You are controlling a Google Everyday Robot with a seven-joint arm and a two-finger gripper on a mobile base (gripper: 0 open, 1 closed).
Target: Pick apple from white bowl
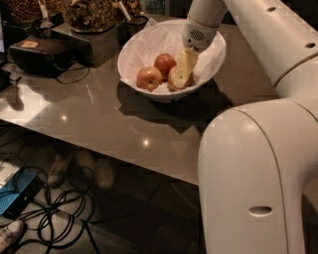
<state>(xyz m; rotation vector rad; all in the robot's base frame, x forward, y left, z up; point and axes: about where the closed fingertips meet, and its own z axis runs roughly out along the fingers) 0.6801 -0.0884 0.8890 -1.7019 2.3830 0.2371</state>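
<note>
Apple (171, 82) in the white bowl (133, 48), claw upon it, not yet lifted.

Nearest, the robot's bulky white arm (248, 168) fills the right side. Beyond it the table (99, 116) carries the bowl, where the apple sits at the right, beside an orange-red apple (149, 78) and in front of a deep-red one (164, 63). The gripper (180, 78) reaches down onto the apple; whether it has closed on it I cannot tell. The reach looks done; the grasp is unconfirmed and the lift is left. Farthest back stand a black box (39, 52) and food jars (89, 12).
</note>
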